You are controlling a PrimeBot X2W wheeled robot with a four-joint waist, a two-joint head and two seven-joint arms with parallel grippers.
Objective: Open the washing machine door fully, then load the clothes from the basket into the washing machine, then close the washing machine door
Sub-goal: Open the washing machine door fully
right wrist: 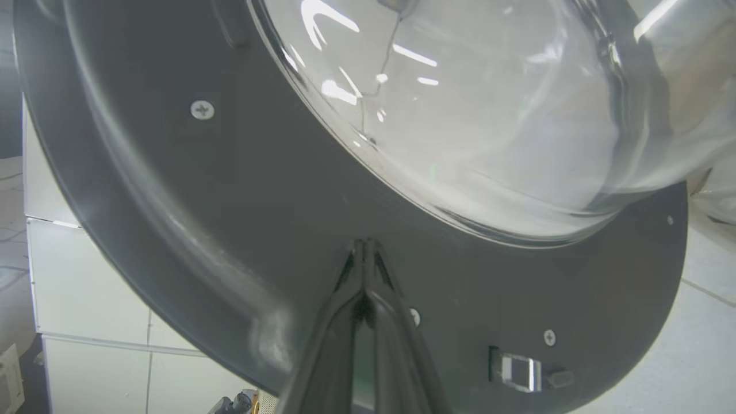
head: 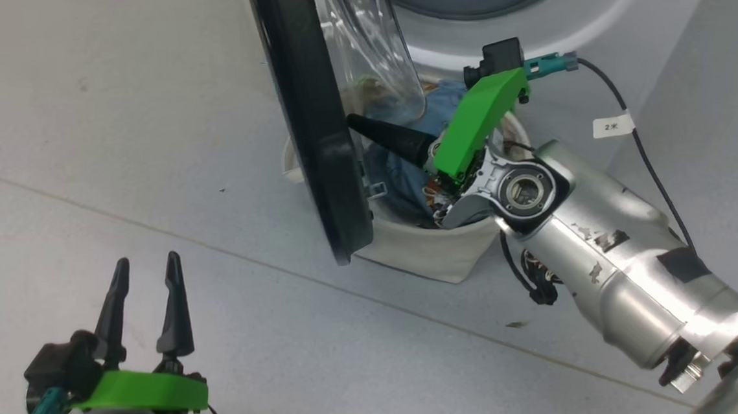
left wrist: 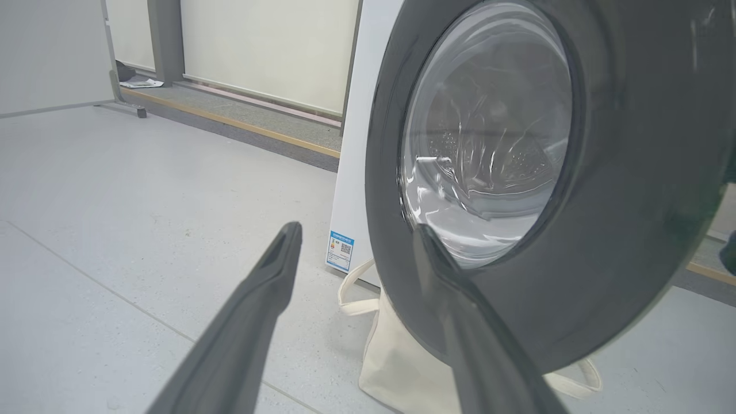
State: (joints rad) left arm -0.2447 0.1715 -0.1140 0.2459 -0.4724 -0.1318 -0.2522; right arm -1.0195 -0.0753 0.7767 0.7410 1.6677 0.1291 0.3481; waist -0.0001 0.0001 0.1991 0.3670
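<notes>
Only step 1 of 3 is being worked: the half-open washing machine door [head: 311, 126] is being pressed on its inner face by the clenched right gripper [head: 353, 122]. The clothes [head: 400, 185] are lying in the basket [head: 424, 255]; the left gripper [head: 145, 261] is hanging released.

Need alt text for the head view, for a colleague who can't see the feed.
The shut right gripper touches the inner face of the partly open washing machine door, reaching across the basket of clothes. The open left gripper hovers over the floor at lower left.
</notes>
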